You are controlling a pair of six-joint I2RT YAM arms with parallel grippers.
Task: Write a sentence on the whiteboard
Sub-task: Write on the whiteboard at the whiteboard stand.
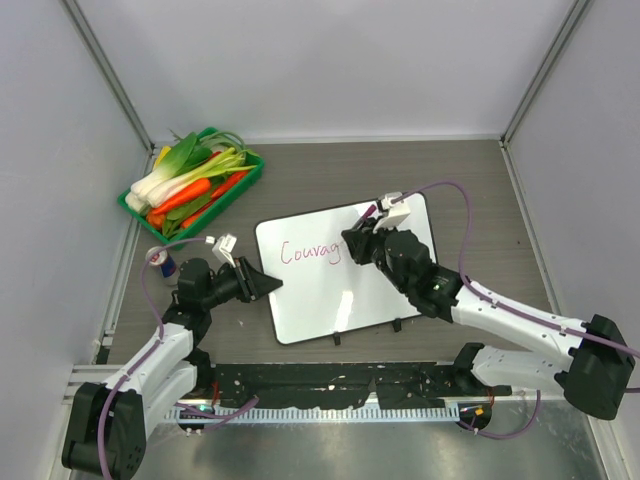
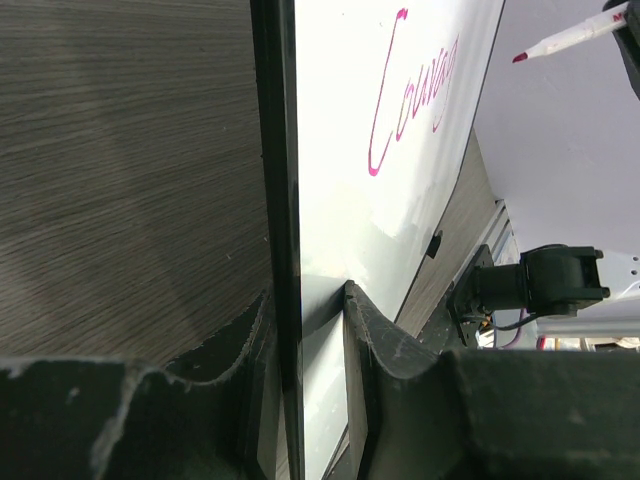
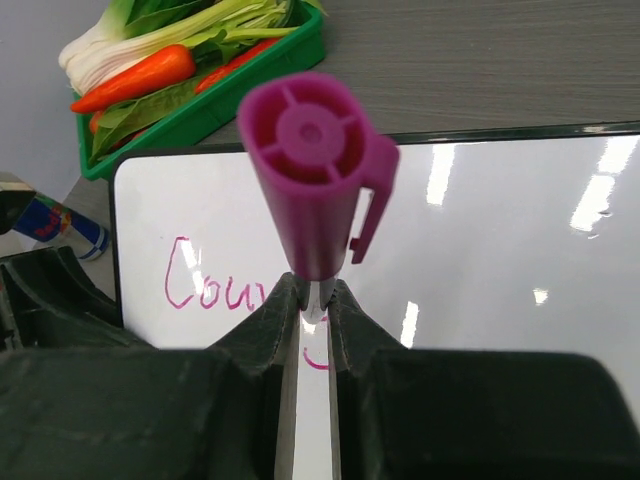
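Left tool [image 1: 268,285] is clamped on the left short edge of the whiteboard [image 1: 345,300]. The board stands propped at a slant to the tool's right on a dark wood-grain bench [image 1: 330,175] enclosed by pale grey walls [image 1: 300,60]. Its long axis runs left to right, slightly tilted. The pink sentence [image 1: 310,252], reading "Courag", follows that axis. Right tool [image 1: 358,243], at the writing's end, is closed around a magenta marker [image 3: 310,170].

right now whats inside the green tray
Leeks, orange carrots and leafy greens piled in the green tray. Anything beneath the pile, and the tray floor, is covered.
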